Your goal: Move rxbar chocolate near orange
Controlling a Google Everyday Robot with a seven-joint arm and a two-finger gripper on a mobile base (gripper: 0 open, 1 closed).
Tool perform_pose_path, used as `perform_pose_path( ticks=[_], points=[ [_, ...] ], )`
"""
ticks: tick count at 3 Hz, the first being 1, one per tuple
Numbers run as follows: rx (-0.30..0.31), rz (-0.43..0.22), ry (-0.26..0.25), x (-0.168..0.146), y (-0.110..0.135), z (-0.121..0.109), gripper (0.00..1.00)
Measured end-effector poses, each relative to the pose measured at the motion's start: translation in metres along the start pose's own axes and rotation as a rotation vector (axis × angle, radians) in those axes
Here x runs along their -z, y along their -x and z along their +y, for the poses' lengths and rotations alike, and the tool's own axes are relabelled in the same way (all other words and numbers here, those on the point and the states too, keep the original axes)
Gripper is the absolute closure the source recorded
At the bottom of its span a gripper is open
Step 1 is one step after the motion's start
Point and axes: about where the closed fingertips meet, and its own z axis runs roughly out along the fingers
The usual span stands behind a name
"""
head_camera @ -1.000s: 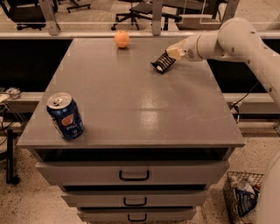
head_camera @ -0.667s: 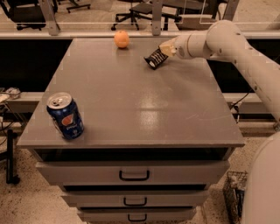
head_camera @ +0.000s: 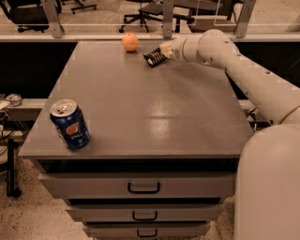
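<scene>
The rxbar chocolate is a small dark bar with white print, held tilted just above the far part of the grey tabletop. My gripper is shut on its right end, with the white arm reaching in from the right. The orange sits near the far edge of the table, a short way left of the bar and apart from it.
A blue soda can stands upright near the front left corner. The table is a cabinet with drawers at the front. Office chairs stand beyond a rail behind the table.
My gripper has carried the rxbar chocolate leftward and toward the far edge, closing the gap to the orange. The can and the orange have not moved.
</scene>
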Motion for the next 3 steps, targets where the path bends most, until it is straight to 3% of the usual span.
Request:
perform_pose_path(
  ticks=[3],
  points=[
    [-0.064,-0.004,-0.131,-0.045,0.014,0.001,1.0]
  ],
)
